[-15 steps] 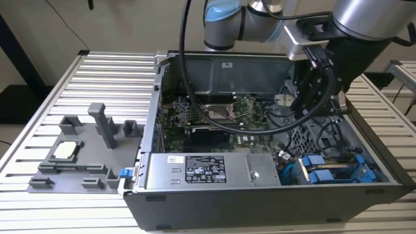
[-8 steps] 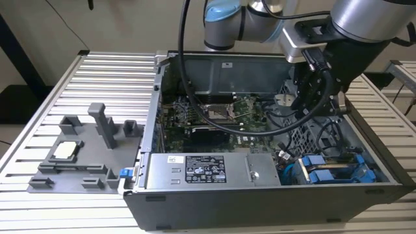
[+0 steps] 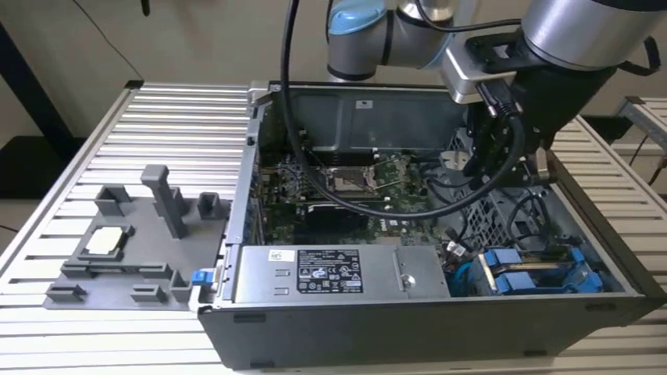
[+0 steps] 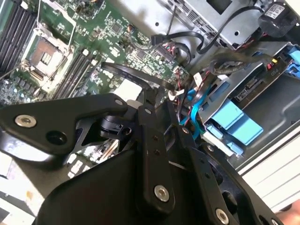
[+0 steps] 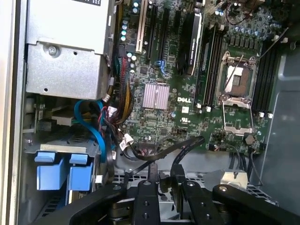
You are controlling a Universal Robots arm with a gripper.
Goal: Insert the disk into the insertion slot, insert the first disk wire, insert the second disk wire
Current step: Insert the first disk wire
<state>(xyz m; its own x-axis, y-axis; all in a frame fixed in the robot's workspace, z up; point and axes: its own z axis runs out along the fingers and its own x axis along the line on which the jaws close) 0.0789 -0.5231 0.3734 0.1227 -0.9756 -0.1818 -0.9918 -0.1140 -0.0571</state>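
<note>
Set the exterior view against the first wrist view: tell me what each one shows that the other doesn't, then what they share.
Exterior view's own: the robot arm, the slatted table and a grey fixture tray beside the computer case. First wrist view's own: the hand up close, against a looping black cable. Shared: the motherboard's CPU socket, the metal power supply and the blue carrier frame.

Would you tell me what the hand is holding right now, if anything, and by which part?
The hand holds nothing yet; its fingers are part open near the black cables.
</note>
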